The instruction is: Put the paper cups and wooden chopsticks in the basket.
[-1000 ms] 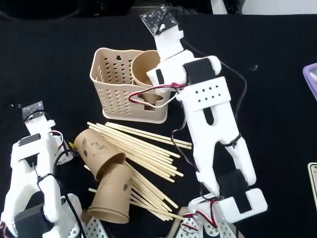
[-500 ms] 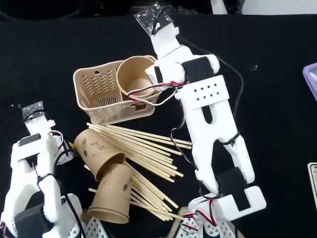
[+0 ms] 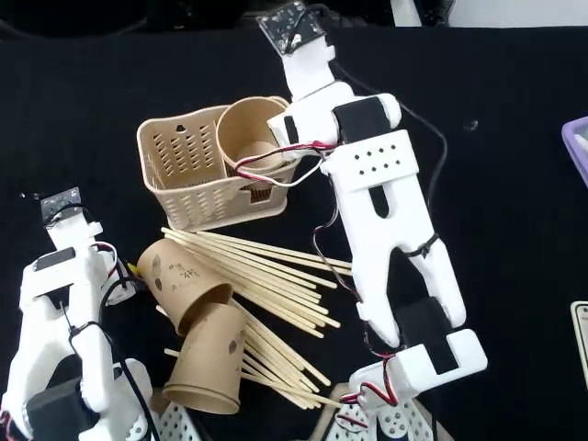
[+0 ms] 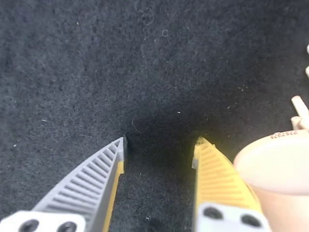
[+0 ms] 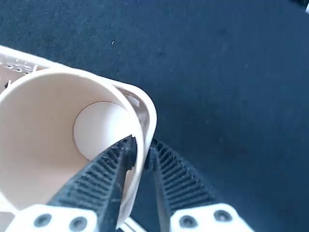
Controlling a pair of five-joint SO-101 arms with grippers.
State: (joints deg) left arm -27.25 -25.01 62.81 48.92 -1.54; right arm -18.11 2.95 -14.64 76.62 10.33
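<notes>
Right wrist view: the right gripper (image 5: 141, 144) jaws pinch the paper cup (image 5: 53, 145) wall inside the basket (image 5: 151, 112). We should release gently, without dragging the basket.

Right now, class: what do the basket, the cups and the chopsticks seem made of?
The basket looks like moulded plastic: smooth beige, slotted walls. The cups look like paper: matte brown, rolled rims. The chopsticks seem bare pale wood.
</notes>
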